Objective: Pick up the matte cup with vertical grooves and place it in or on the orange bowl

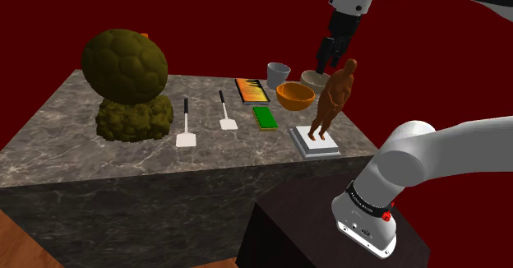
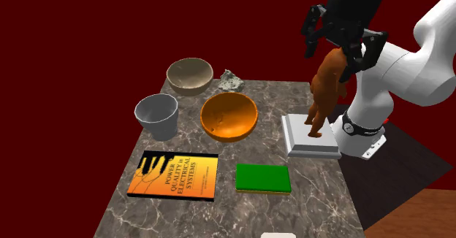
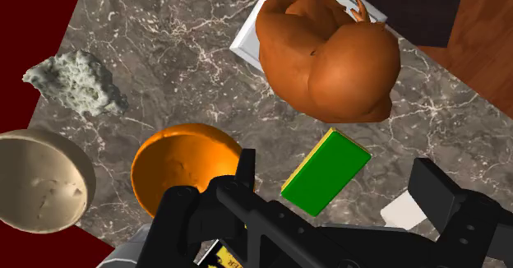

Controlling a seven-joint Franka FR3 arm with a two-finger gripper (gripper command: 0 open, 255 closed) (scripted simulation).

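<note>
Black two-finger gripper [image 2: 332, 60] held spread, nothing clasped; grey tapered cup [image 2: 156, 114] set at 9 o'clock of round orange bowl [image 2: 228, 120], second exterior view

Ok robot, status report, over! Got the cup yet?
Tool open, empty, high over the brown figure. Grey cup untouched, upright beside orange bowl. Figure may be in the way.

Brown figurine [image 2: 325, 90] is stood upright on a white base [image 2: 310, 143] on the marble table [image 1: 74, 155]. Beige bowl [image 2: 189, 75] is set beside a grey rock [image 2: 232, 81]. Book [image 2: 175, 175], green block [image 2: 263, 178], white spatula [image 1: 186, 128], second spatula [image 1: 227, 113] and olive lumpy object [image 1: 127, 85] are spread across the top.
</note>
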